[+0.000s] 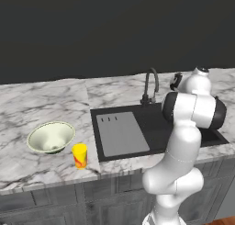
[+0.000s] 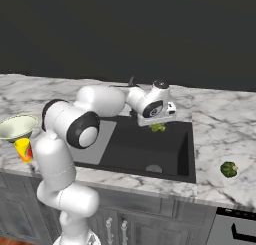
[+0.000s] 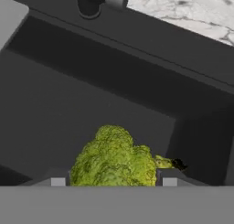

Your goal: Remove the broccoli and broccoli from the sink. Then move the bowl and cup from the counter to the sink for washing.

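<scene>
While over the sink, the claw pinches yellowish-green broccoli.

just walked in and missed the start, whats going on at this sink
The robot arm is clearing broccoli out of the black sink. Its gripper holds a yellowish-green floret between its fingers, hanging over the basin. The darker floret already lies on the marble counter to the right of the sink. The cream-green bowl and the yellow cup stand on the counter left of the sink, not yet moved for washing.
</scene>
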